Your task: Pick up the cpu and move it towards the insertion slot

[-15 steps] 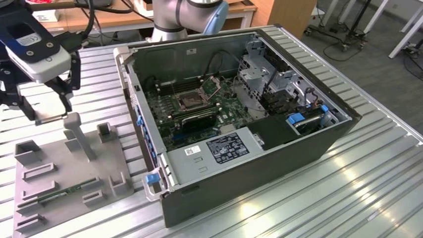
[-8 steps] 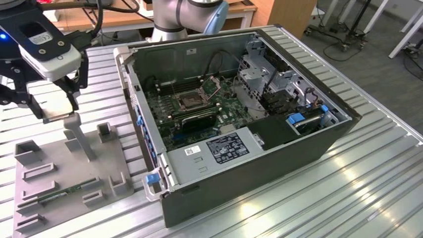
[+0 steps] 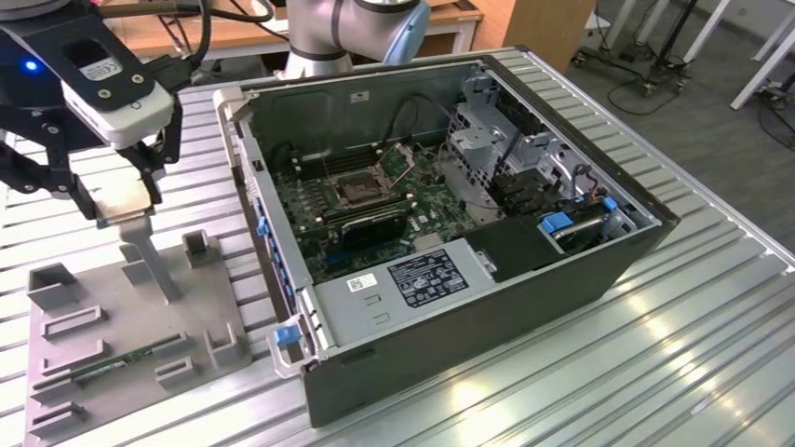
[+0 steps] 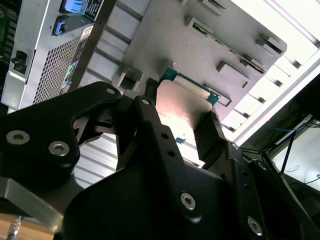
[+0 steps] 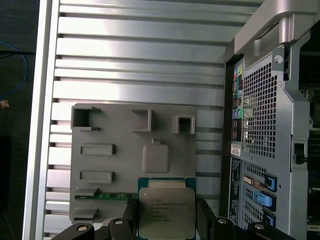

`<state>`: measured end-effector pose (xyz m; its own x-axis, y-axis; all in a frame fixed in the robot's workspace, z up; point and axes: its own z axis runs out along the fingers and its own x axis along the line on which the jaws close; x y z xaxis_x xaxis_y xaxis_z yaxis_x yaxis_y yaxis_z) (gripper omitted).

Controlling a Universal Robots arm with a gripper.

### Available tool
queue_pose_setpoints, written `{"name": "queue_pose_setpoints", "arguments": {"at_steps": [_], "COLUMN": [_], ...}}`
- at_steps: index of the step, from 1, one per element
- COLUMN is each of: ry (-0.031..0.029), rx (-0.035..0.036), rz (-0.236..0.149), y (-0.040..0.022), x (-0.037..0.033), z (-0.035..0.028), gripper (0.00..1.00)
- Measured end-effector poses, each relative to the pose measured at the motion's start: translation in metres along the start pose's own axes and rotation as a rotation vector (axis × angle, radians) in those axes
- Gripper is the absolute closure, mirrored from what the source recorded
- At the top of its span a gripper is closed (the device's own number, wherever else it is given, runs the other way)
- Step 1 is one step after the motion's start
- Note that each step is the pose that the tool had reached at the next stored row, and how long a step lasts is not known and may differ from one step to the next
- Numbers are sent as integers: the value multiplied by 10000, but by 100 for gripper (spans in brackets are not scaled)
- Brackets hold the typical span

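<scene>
At the upper left of the exterior view the gripper (image 3: 121, 212) is closed on the cpu (image 5: 166, 212), holding it by two opposite edges above the grey fixture plate (image 3: 199, 307). The insertion slot (image 3: 360, 191) lies inside the open computer case (image 3: 497, 279), well apart. I think the thin chip could slip or tilt between the fingers (image 4: 207, 135), because only its edges are clamped.

- My end effector (image 3: 118, 207) hangs at the frame's upper left, clamping the cpu (image 3: 129, 200) above the grey fixture (image 3: 125, 345).
- The insertion slot (image 3: 363, 183) sits inside the open computer case (image 3: 497, 279), frame centre.
</scene>
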<state>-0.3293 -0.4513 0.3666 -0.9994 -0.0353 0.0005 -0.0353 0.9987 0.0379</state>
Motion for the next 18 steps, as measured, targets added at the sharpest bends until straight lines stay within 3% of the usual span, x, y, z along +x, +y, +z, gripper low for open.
{"name": "queue_pose_setpoints", "arguments": {"at_steps": [18], "ry": [-1], "rx": [0], "rz": [0], "y": [-10], "x": [-278], "z": [0], "gripper": [45]}}
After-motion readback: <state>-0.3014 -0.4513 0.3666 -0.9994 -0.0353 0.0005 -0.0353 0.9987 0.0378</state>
